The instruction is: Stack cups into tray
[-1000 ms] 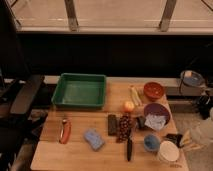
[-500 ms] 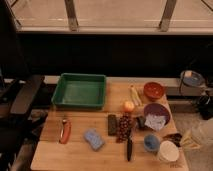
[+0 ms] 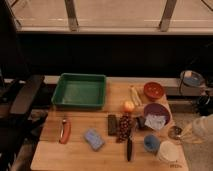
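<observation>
The green tray sits at the back left of the wooden table. The white cup stands at the front right corner, with the blue cup just to its left. A small dark round cup is held in the air behind the white cup, above the table's right edge. My gripper reaches in from the right on a pale arm, behind the white cup. It holds the dark cup. The tray holds nothing.
A purple bowl with crumpled paper and a red bowl stand behind the cups. An orange fruit, grapes, a knife, a blue sponge and a red-handled tool lie mid-table. A chair stands left.
The arm has drawn back slightly to the right and up. The dark cup has been lifted; the other cups and the tray have not moved.
</observation>
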You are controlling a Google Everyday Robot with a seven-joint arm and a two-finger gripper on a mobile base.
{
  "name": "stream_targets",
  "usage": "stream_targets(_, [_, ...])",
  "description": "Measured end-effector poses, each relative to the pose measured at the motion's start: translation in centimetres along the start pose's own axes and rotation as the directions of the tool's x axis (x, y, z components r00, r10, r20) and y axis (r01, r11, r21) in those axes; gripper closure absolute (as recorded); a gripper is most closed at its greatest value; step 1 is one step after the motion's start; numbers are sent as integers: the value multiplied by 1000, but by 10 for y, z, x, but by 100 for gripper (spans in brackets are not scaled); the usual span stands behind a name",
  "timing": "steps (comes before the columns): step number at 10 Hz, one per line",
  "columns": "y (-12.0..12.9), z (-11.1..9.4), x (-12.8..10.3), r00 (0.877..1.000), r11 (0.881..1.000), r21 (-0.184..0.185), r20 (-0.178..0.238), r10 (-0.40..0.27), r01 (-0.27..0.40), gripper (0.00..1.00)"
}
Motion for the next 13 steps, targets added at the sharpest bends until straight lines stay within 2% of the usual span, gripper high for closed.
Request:
stream_targets(2, [8, -10, -1, 1000, 1000, -16, 15, -9, 9, 82])
stream_targets(4, [17, -24, 4, 1000, 1000, -15, 14, -25, 25, 82])
stream_targets(9, [45, -14, 44, 990, 995, 8, -100, -97, 98, 82])
stream_targets(13, [52, -16, 67, 980, 991, -3, -149, -131, 132, 82])
